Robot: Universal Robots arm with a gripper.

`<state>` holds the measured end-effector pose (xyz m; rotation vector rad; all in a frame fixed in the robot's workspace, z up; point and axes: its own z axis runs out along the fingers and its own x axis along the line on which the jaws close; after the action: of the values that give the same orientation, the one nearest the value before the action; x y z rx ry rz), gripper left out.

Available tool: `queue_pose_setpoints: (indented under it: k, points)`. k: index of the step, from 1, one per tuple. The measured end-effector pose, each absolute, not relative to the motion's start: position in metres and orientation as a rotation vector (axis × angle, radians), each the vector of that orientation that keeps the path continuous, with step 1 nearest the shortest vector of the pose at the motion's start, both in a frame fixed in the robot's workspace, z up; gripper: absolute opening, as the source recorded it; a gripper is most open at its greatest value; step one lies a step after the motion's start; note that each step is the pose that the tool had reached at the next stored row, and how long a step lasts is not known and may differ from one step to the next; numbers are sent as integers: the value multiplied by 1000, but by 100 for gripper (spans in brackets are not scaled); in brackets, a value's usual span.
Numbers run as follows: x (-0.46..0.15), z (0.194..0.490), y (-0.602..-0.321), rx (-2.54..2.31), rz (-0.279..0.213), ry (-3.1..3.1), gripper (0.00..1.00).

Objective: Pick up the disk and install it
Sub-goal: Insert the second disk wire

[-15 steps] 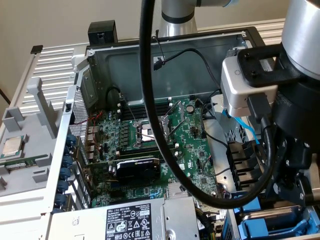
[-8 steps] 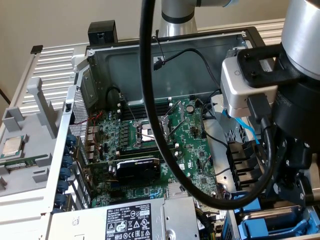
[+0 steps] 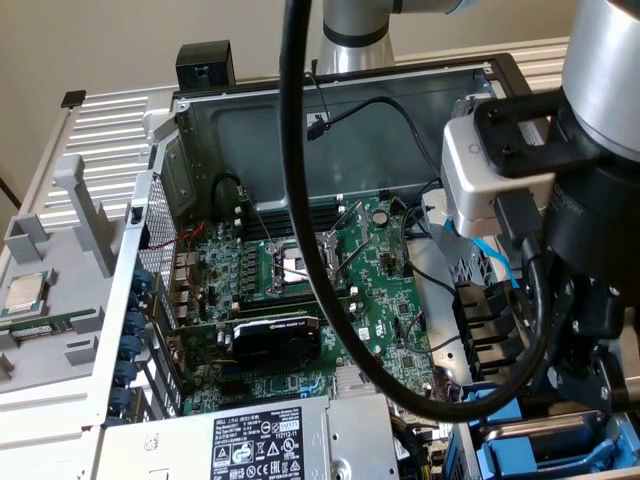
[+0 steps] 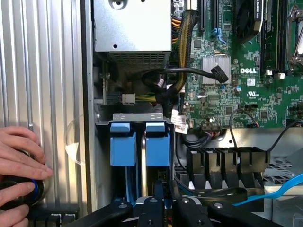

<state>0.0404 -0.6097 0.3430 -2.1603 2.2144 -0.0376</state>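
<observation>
Disk (image 4: 157, 144) sat in the bay (image 4: 137, 116), five o'clock in the exterior view. The claw (image 4: 165, 191) seemingly pinched its blue frame; best kept square and pushed straight.

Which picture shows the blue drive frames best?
The wrist view: the two blue frames sit side by side in the drive bay, seen straight on, just past the pincer. The exterior view catches a bit of blue frame at its lower right corner, mostly hidden behind the arm and cable.
</observation>
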Motion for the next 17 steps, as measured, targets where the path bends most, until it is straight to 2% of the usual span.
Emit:
queue_pose_setpoints:
  k: [17]
  points:
    - [40,341,-610,-2160,-40,2213,16]
